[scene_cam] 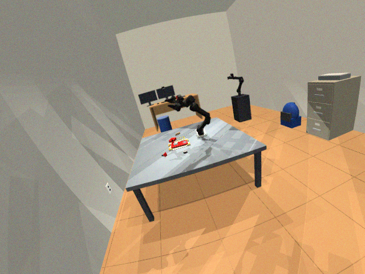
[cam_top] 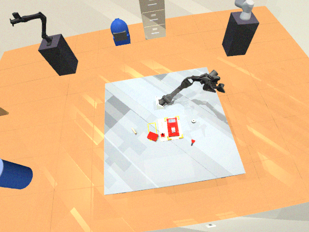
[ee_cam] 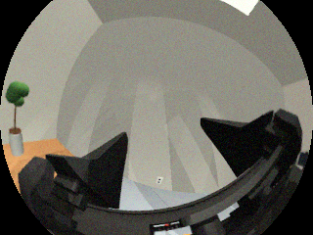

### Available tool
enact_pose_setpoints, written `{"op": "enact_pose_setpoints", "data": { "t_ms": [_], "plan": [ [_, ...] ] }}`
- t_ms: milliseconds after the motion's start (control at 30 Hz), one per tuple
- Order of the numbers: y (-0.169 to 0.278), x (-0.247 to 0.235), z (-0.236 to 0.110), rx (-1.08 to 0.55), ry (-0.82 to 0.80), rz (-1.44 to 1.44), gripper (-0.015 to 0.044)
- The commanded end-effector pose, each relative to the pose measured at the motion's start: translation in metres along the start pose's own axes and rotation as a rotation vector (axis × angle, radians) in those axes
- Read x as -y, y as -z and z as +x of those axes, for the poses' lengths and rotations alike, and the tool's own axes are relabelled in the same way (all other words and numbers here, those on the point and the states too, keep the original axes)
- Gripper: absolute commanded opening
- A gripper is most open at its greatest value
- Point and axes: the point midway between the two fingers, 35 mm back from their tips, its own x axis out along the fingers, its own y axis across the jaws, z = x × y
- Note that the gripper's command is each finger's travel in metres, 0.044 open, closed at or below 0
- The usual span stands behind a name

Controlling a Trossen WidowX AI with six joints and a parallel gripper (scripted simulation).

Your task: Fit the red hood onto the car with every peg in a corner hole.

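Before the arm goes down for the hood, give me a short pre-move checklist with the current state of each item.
1. Jaws open and empty: ok; the gripper holds nothing.
2. Hood free on the table, beside the jig: ok.
3. Hood lying flat, holes facing down: cannot tell, too small.
4. Chassis seated in the jig: ok as far as the top view shows.
5. Pegs unobstructed: cannot tell.
6. Gripper lined up over the hood: not ok; it is raised near the table's far corner, well away.
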Motion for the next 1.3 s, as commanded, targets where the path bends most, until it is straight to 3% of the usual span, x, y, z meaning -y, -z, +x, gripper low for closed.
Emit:
{"op": "enact_pose_setpoints", "data": {
  "t_ms": [0, 233, 433, 667, 1000, 1267],
  "plan": [
    [0.034, 0.032, 0.022, -0.105, 0.047, -0.072, 0.044],
    [0.11, 0.097, 0.049, -0.336, 0.132, -0.146, 0.044],
    [0.159, 0.136, 0.057, -0.488, 0.157, -0.209, 0.044],
    [0.247, 0.201, 0.056, -0.779, 0.128, -0.353, 0.044],
    [0.376, 0.277, 0.013, -1.196, -0.073, -0.481, 0.044],
    [0.474, 0.317, -0.052, -1.467, -0.398, -0.482, 0.044]
  ]
}}
